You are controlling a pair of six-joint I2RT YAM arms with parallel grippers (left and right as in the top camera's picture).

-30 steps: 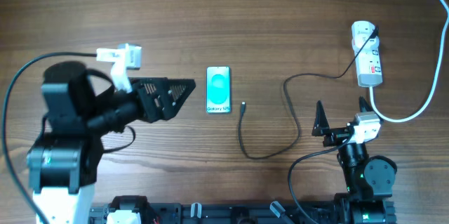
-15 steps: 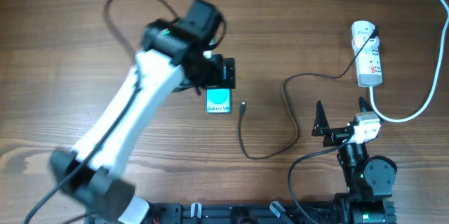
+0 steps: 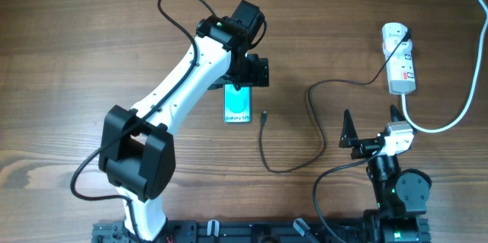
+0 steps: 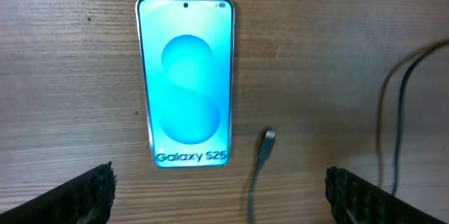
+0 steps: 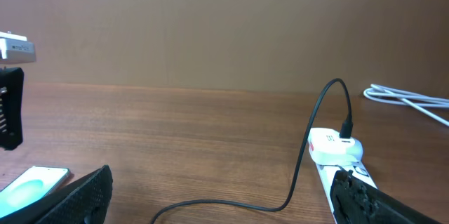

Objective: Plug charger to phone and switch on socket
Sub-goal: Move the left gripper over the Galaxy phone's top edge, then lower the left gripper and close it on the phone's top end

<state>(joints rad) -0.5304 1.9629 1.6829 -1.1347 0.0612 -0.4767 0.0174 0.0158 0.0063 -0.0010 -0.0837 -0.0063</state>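
Observation:
The phone (image 3: 238, 107) lies flat mid-table with its turquoise screen up; the left wrist view shows it whole (image 4: 186, 80). My left gripper (image 3: 246, 75) hovers over the phone's far end, open and empty (image 4: 217, 185). The charger's metal-tipped connector (image 3: 264, 115) lies just right of the phone's near end (image 4: 268, 140), apart from it. Its thin black cable (image 3: 314, 121) loops to a black plug (image 3: 403, 39) seated in the white socket strip (image 3: 399, 66). My right gripper (image 3: 371, 123) is open and empty, near the strip's near end (image 5: 224, 196). The strip also shows in the right wrist view (image 5: 335, 147).
A thick white cord (image 3: 460, 113) runs from the strip's near end out past the right edge and back corner (image 5: 407, 97). The left arm's white links (image 3: 179, 83) stretch diagonally over the table's left middle. The right arm's base (image 3: 396, 190) sits at the front right.
My left arm has swung from the table's left side out over the phone, ending slightly further right than half a second ago. The right arm, phone and cable have not moved.

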